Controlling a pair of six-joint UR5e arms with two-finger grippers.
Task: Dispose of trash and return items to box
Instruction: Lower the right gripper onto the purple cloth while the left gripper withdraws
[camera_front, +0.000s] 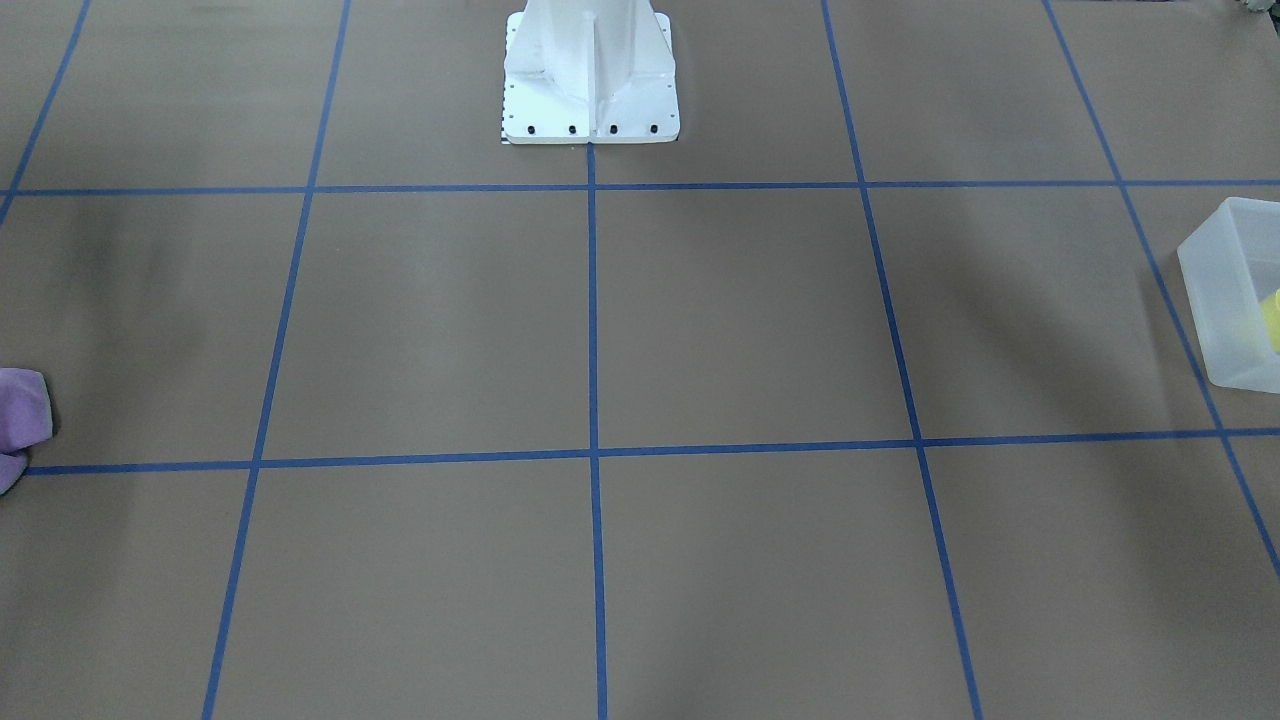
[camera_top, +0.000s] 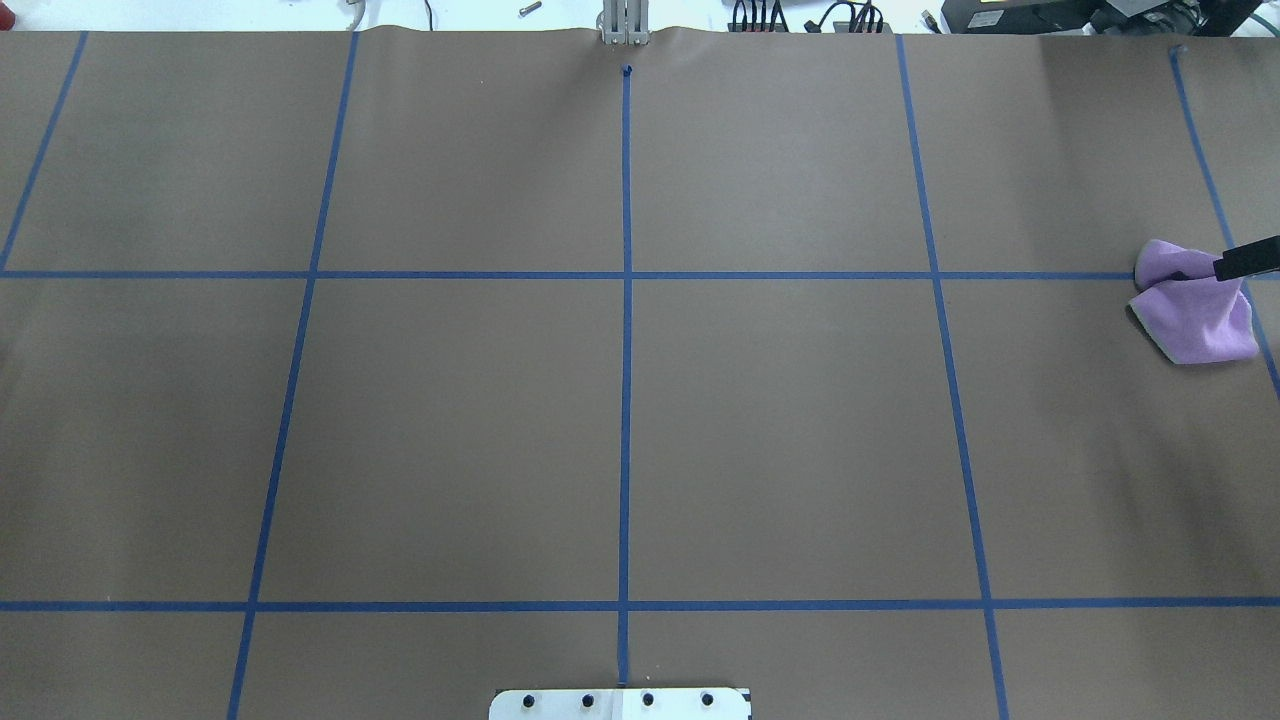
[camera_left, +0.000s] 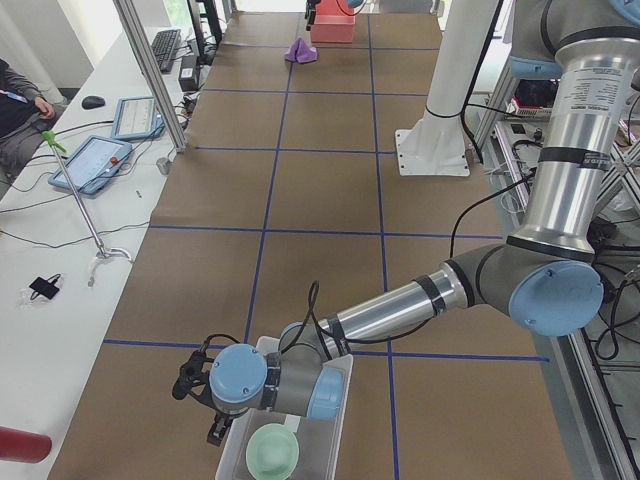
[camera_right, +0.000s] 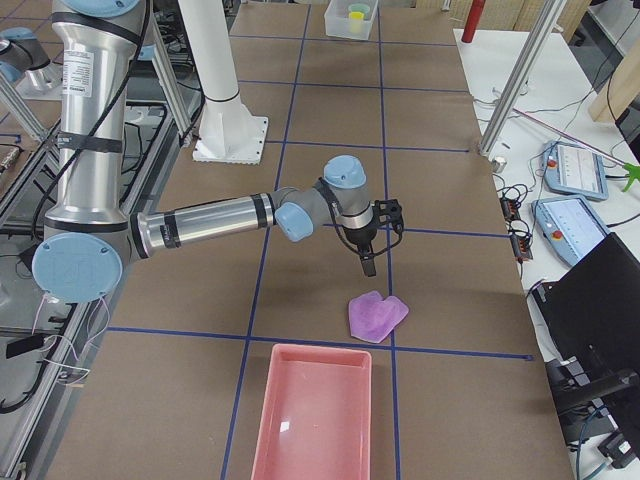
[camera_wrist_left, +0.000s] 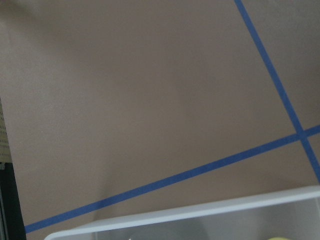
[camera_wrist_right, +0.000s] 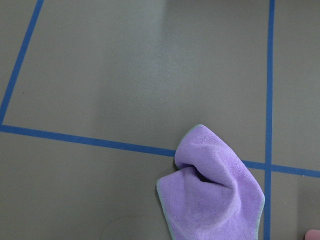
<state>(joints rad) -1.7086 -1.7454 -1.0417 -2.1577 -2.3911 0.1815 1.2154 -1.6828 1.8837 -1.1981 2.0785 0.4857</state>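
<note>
The frosted white box (camera_front: 1225, 300) stands at the table's end on my left side. The yellow cup (camera_front: 1272, 318) sits inside it. The mint-green bowl (camera_left: 272, 450) lies in the box (camera_left: 330, 430) too. My left gripper (camera_left: 200, 408) hovers by the box's outer wall; I cannot tell if it is open or shut. Its wrist view shows mostly the table, with the box rim (camera_wrist_left: 190, 214) at the bottom. The purple wad (camera_top: 1198, 318) lies crumpled at the table's other end. My right gripper (camera_right: 367, 262) hangs just above the wad (camera_right: 378, 316); one black fingertip (camera_top: 1245, 263) shows overhead, its state unclear.
A pink tray (camera_right: 312, 410) lies on the table beyond the wad, near the right end. The white robot base (camera_front: 590, 85) stands at the middle of my side. Blue tape lines grid the brown table cover (camera_top: 620, 400). Operator desks with tablets flank the far side.
</note>
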